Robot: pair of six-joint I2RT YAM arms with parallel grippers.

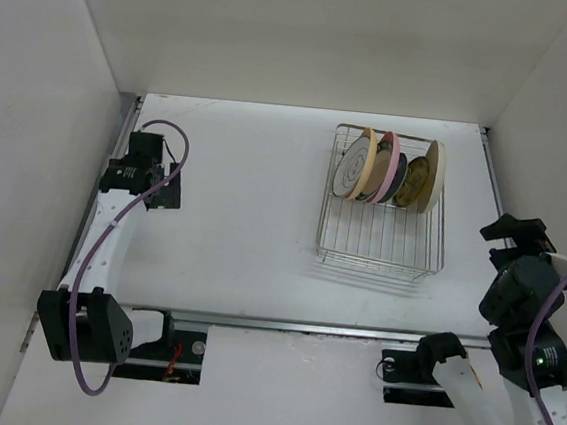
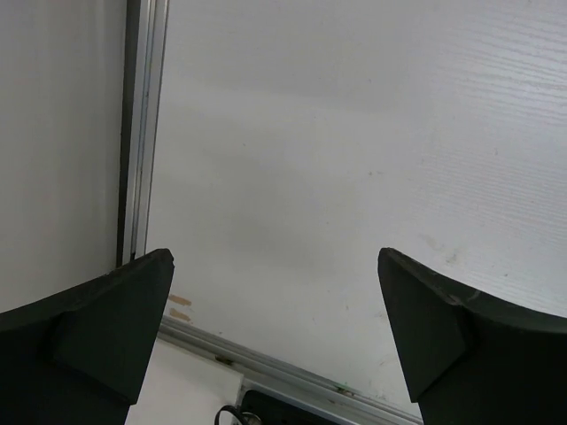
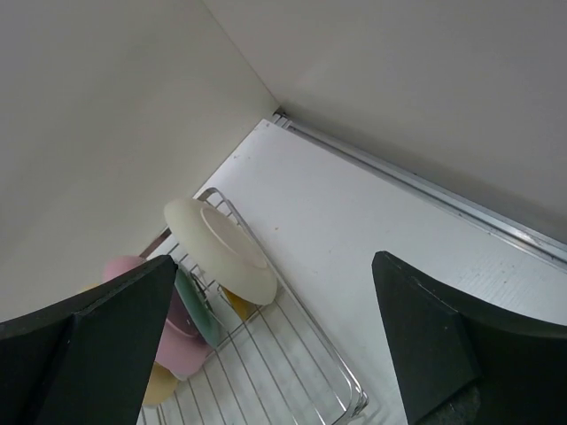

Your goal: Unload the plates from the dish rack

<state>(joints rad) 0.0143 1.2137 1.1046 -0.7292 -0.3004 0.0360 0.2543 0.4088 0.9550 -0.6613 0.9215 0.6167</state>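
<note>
Dish rack (image 1: 324,206) upper right of top view, on table (image 1: 243,219). Plates (image 1: 388,169) stand on edge in its far half, overlapping — smaller ones mostly hidden. Left gripper (image 2: 275,257): jaws spread wide over tabletop at frame's left. Right gripper (image 3: 275,259): jaws spread wide — its finger (image 3: 97,345) cuts off pink plate (image 3: 177,343).

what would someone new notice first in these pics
The row of coloured plates standing on edge at the far end of the dish rack, on the right half of the white table, stands out in the scene. Both arms sit out at the sides, with the left gripper and right gripper wide open and empty. The right one looks down at the cream plate.
</note>
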